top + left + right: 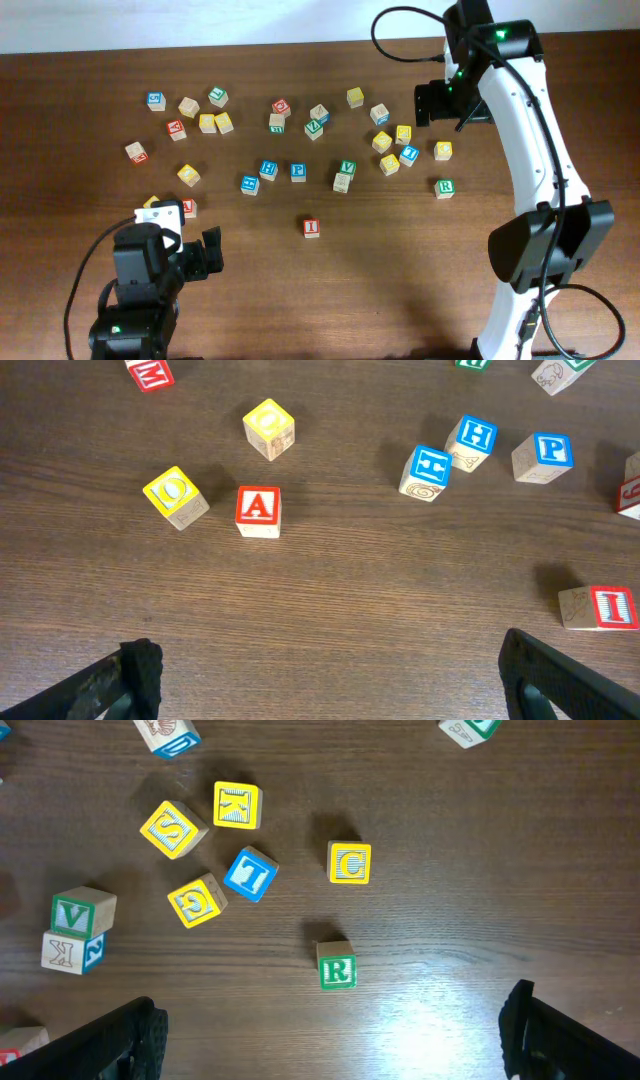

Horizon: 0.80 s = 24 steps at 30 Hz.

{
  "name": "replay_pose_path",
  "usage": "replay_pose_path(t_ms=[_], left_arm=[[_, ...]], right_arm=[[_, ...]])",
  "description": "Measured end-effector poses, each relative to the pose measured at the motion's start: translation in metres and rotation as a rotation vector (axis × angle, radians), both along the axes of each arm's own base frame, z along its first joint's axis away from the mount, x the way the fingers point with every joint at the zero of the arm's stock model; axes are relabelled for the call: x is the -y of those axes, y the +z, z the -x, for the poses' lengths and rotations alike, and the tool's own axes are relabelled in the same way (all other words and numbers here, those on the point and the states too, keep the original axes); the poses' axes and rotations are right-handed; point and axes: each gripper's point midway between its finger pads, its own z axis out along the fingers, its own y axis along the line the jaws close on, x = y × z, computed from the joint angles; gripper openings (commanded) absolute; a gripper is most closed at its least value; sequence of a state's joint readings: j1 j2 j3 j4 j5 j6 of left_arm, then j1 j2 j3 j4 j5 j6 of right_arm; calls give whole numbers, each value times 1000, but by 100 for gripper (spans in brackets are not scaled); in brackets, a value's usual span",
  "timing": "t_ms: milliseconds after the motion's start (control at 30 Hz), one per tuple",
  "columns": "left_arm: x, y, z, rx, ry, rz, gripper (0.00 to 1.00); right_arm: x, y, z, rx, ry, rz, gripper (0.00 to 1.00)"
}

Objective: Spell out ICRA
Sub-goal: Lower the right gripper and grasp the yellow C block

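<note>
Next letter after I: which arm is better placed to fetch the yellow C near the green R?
Right. The yellow C lies just ahead of the open, empty right tool in its wrist view. The left tool sits far across the table, near the red A.

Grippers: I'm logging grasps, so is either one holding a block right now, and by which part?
Nothing is held: the left gripper and the right gripper are both open and empty.

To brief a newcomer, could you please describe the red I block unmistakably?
Start at the middle of the wooden table, on the robot's side of the scattered letter blocks. The red I block stands there alone, touching no other block.
</note>
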State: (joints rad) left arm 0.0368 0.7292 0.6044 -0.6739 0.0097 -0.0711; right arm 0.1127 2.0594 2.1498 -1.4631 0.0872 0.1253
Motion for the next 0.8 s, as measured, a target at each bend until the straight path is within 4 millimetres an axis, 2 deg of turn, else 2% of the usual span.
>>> replay_pose_path(t_ms=[100, 167, 233, 367, 433, 467, 567, 633, 700, 800], left_arm=[[0, 0, 0, 0, 0, 0, 99], [0, 0, 0, 0, 0, 0, 99], [0, 0, 0, -3, 0, 0, 99], [0, -1, 1, -3, 0, 0, 99], [0, -1, 1, -3, 0, 0, 99], [0, -1, 1, -3, 0, 0, 99], [0, 0, 0, -3, 0, 0, 99], [0, -1, 1, -3, 0, 0, 99], [0, -1, 1, -3, 0, 0, 99], [0, 0, 0, -3, 0, 0, 99]], right_arm=[[0, -14, -4, -4, 4, 1, 96], [-1, -39, -11, -1, 6, 1, 95], [-1, -58, -17, 11, 10, 0, 88], [16, -81, -30, 21, 13, -22, 87], [25, -94, -30, -9, 9, -21, 86], [28, -104, -29, -32, 6, -20, 81], [27, -130, -27, -87, 9, -25, 69], [26, -147, -25, -124, 11, -41, 68], [26, -158, -23, -150, 5, -56, 68], [30, -164, -25, -146, -9, -84, 58]])
